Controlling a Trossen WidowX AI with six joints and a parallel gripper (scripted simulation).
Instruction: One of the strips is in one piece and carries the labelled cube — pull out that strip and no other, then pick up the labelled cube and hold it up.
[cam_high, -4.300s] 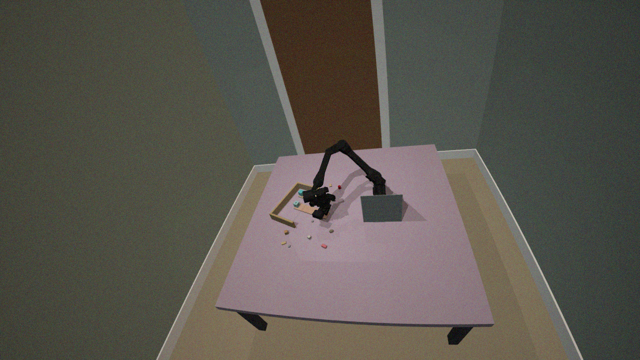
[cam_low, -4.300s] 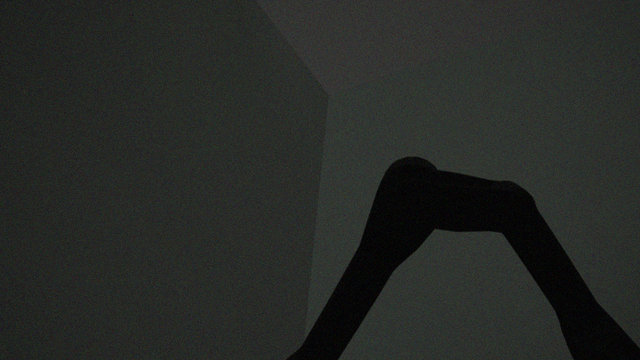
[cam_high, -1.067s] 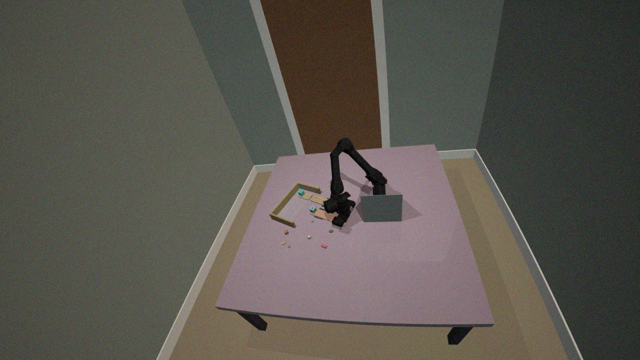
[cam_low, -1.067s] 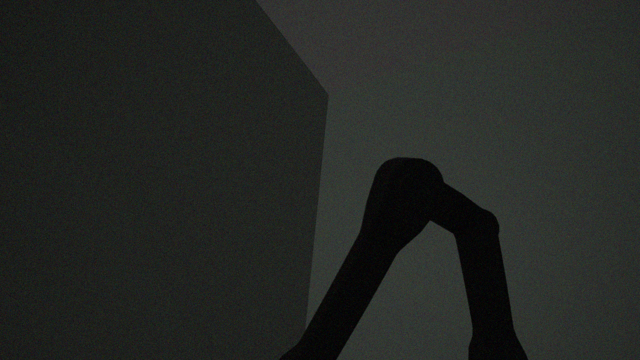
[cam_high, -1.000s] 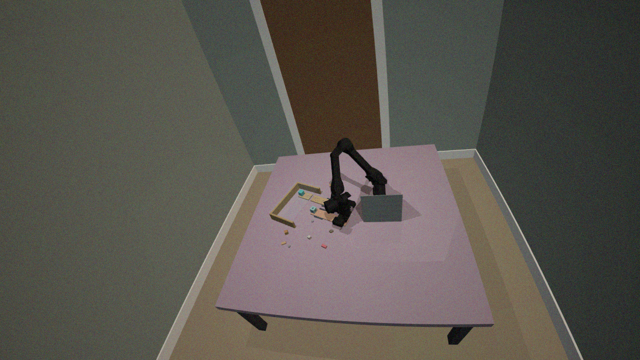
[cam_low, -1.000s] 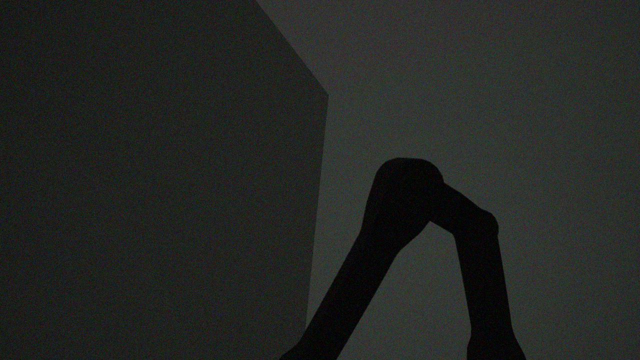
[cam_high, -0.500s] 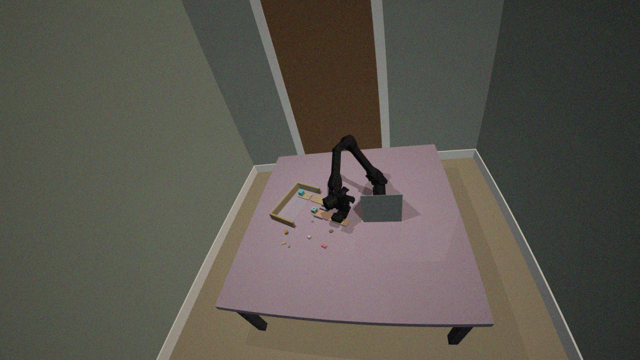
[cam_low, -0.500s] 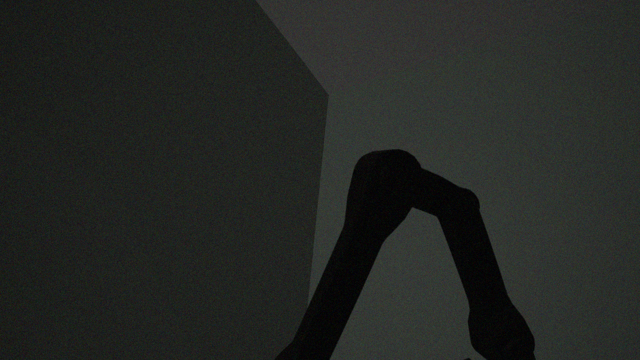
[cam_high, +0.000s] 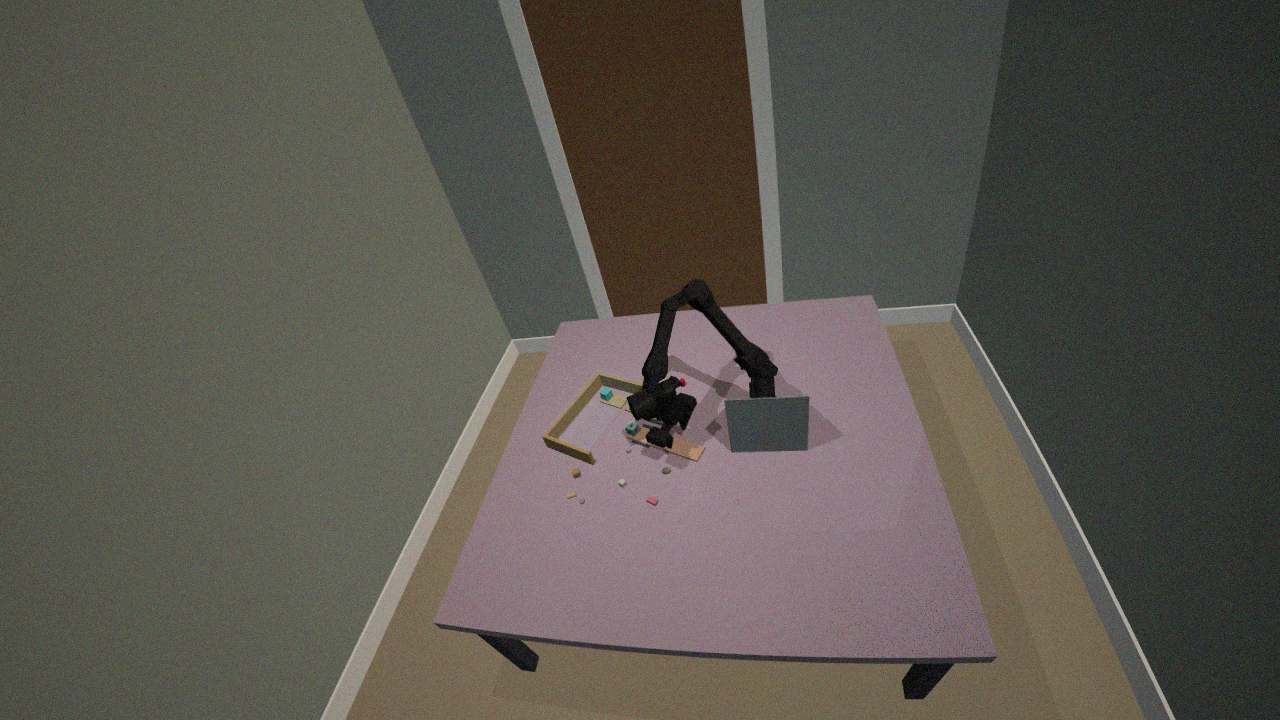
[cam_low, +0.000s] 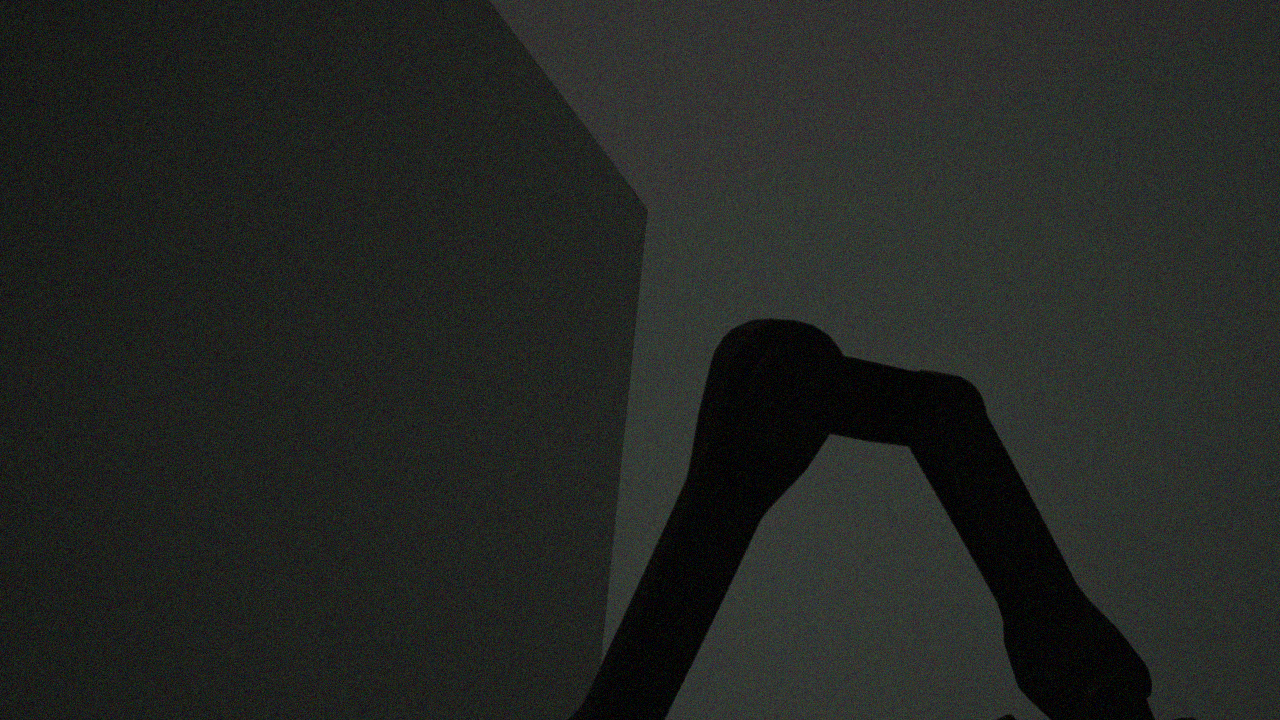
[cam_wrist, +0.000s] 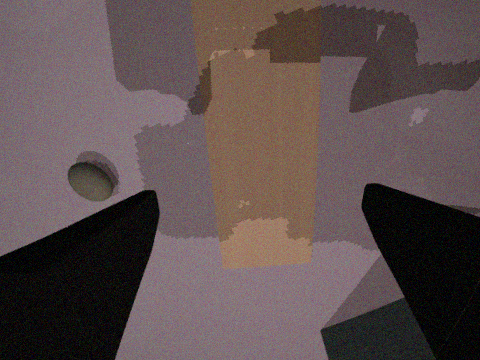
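An orange-tan strip lies flat on the table, its near end outside the frame. A teal cube with a mark on its face stands at its far end. The strip shows a step in its outline in the wrist view. A plain teal cube stands inside the frame beside a tan strip piece; the arm hides the rest there. My gripper is open and empty above the orange-tan strip, one finger on each side of it in the wrist view.
A low tan frame surrounds the strips' far side. A grey-green upright panel stands right of the strip. An olive pebble, an orange block, a white bit and a red block lie in front.
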